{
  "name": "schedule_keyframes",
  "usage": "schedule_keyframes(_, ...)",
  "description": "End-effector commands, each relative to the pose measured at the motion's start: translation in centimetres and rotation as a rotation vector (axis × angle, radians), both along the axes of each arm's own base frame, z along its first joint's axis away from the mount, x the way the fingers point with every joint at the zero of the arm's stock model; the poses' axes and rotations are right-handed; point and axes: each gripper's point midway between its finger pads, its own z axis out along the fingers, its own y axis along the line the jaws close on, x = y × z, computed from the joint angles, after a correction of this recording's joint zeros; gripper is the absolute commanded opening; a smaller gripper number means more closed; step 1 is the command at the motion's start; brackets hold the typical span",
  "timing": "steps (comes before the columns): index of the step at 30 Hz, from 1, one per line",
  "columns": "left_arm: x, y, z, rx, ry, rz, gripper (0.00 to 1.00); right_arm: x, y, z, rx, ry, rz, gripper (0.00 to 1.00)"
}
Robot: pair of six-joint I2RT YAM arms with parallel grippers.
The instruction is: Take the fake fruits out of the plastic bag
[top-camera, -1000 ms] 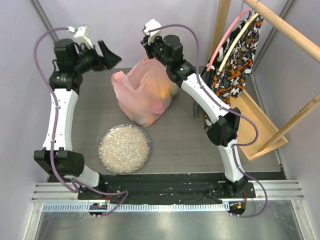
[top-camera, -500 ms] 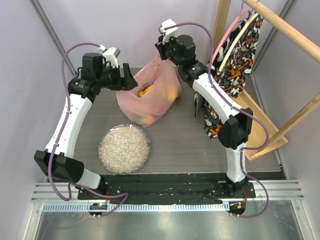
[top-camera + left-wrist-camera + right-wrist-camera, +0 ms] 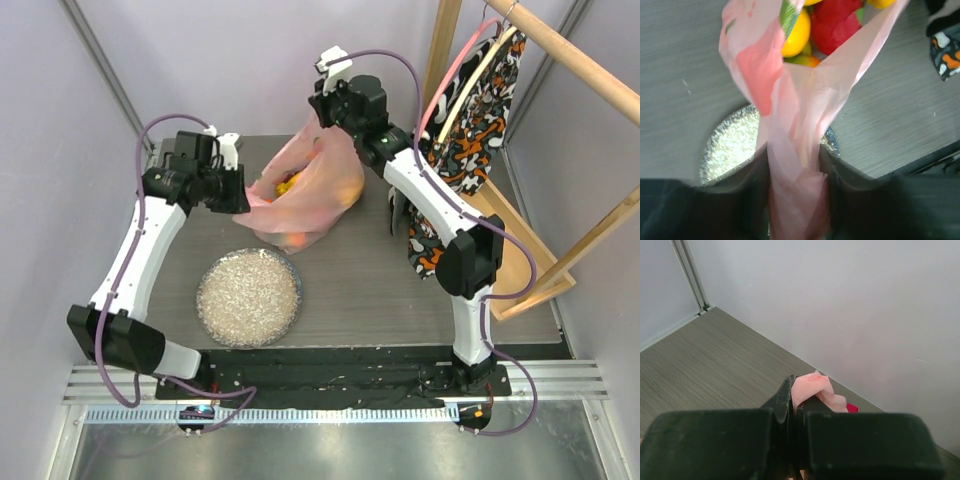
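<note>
A thin, crinkly, translucent pale pink plastic bag sits toward the back of the grey wood-grain tabletop, its mouth held wide between the two arms. Most of the glossy plastic fake fruits that can be seen lie inside it. The left wrist view shows a yellow piece, a red one beside it, and slivers of green and orange below. A round, glittery clear plate lies just in front of the bag.

The left end effector grips a bunched strip of the bag's left rim, and the film fills the gap between its fingers. The right end effector is pinched fully together on a fold of the rear rim, raised above the tabletop.

Most of the fruits are veiled by the film, so their kinds are hard to tell. From above only a yellow patch and an orange glow come through. The right wrist view catches just a scrap of pink film and a bit of red beside it, with its own dark body blocking the rest. A black, white and orange patterned cloth hangs from a wooden rack at the right, partly behind the arm.
</note>
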Motion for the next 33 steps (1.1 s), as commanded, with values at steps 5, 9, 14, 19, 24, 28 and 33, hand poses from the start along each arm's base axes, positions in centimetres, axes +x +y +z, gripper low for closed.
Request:
schedule_keyframes(5, 10.6, 6.3, 3.7, 0.122, -0.169, 0.188, 0.00, 1.0, 1.7, 1.0, 0.045, -0.027, 0.035, 0.01)
schedule_keyframes(9, 17.4, 12.2, 11.0, 0.115, -0.381, 0.344, 0.00, 3.4, 3.4, 5.7, 0.174, -0.182, 0.037, 0.01)
schedule_keyframes(14, 20.1, 15.0, 17.4, 0.124, -0.603, 0.411, 0.00, 2.8, 4.3, 11.6, 0.303, -0.405, 0.039, 0.01)
schedule_keyframes(19, 16.9, 14.6, 21.2, 0.138, -0.680, 0.384, 0.00, -0.2, 4.5, 14.6, 0.291, -0.498, 0.095, 0.01)
schedule_keyframes(24, 10.7, 14.5, 15.7, 0.176, -0.535, 0.372, 0.00, -1.7, 5.2, 7.6, 0.144, -0.350, 0.178, 0.01)
schedule_keyframes(28, 3.6, 13.8, 6.6, 0.202, -0.304, 0.333, 0.00, -5.6, 4.7, 1.7, 0.043, -0.177, 0.265, 0.01)
schedule_keyframes(33, -1.9, 13.4, -1.1, 0.208, -0.131, 0.328, 0.00, -10.2, 2.6, -11.7, -0.107, 0.133, 0.285, 0.34)
